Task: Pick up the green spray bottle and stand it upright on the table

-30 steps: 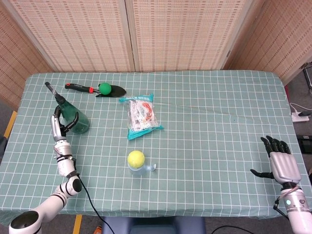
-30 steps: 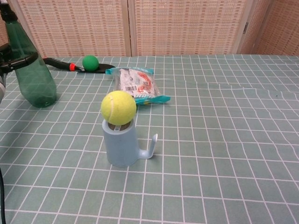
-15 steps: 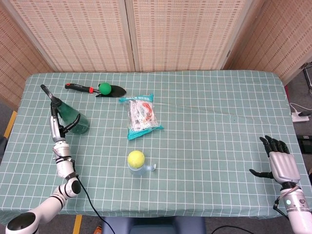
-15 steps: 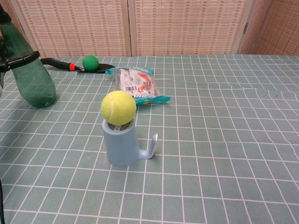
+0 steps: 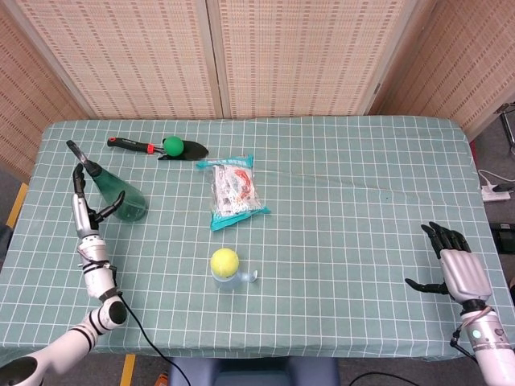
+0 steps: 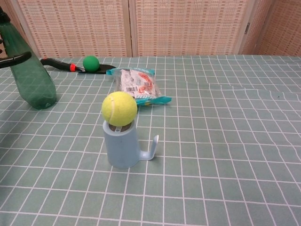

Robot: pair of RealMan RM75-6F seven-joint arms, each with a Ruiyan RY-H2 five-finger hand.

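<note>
Bottle (image 6: 29, 75) is standing upright on the table (image 5: 346, 201), so I am spreading my left hand (image 5: 87, 215) off it, right hand (image 5: 457, 269) idling empty.

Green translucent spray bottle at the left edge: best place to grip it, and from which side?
Grip the green translucent spray bottle around its wide lower body, coming from its outer left side, where the left hand already is. It stands base-down and upright, tapering to a thin neck and black nozzle, so a higher hold would probably slip or tip it.

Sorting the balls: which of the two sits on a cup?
The yellow ball, perched on the blue cup. The green ball lies on the trowel at the far edge.
</note>
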